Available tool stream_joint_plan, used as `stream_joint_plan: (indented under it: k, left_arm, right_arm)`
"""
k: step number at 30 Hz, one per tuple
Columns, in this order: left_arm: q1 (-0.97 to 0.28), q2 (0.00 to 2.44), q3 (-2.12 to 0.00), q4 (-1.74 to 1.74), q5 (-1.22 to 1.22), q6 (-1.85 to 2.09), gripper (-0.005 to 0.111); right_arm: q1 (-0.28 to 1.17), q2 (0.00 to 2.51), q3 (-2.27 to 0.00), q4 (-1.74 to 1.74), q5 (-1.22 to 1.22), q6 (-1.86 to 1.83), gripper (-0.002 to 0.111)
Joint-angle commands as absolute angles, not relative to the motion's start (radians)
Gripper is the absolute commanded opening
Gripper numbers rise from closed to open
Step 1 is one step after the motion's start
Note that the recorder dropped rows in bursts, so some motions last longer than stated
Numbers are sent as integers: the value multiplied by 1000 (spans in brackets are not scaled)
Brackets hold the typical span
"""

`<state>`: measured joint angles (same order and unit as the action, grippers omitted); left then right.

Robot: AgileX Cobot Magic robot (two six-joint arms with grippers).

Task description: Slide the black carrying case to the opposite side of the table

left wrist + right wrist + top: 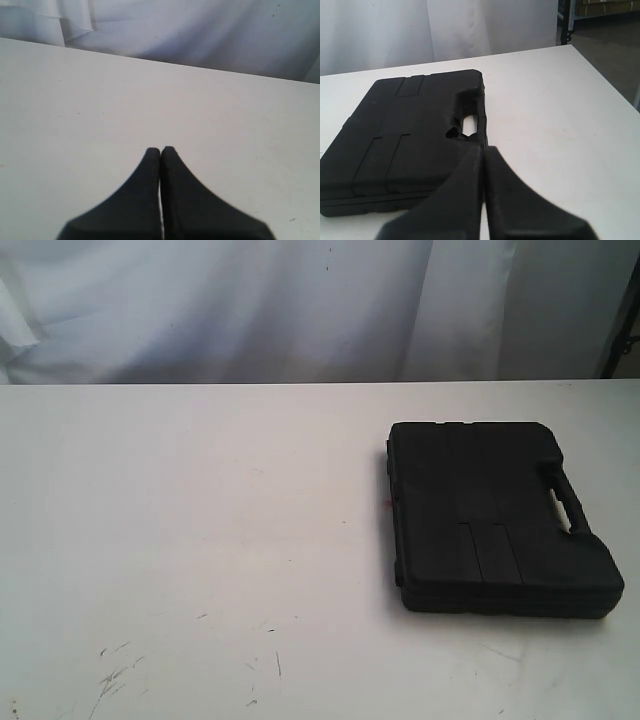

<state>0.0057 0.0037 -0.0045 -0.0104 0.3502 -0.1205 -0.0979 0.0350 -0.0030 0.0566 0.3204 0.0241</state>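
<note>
Black fingers on your right gripper (pixel 483 149) are pressed together tip to tip with nothing between them, so it's clenched and empty. In the right wrist view those tips line up with the handle-side edge of the case (pixel 400 135), just short of the slot handle (pixel 468 125); you can't tell from that angle whether they touch it. Your left gripper (pixel 160 150) is the same, jaws closed flat against each other and holding nothing, with only bare white table (pixel 75 100) ahead of it. Further out, the case (pixel 495 515) lies flat with its ribbed lid up on the right half of the table (pixel 200 520) in the exterior view, turned slightly off square, with the slot handle (pixel 563 502) on its right-hand edge. A tiny red dot (pixel 387 504) sits just beside the case's left edge. The dark scuff marks (pixel 115 675) are at the near left of the tabletop, well apart from the case. A white curtain (pixel 250 300) hangs behind the far edge of the table.
</note>
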Motion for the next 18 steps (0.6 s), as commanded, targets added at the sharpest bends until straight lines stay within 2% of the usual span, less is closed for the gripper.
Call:
stream_joint_plan:
  k: [1,18]
  left_arm:
    - [0,0,0,-9,348,-120,0]
    - [0,0,0,-9,348,-122,0]
  right_arm:
    - [-100,27,0,49,320,22,0]
    - [-100,27,0,49,320,41,0]
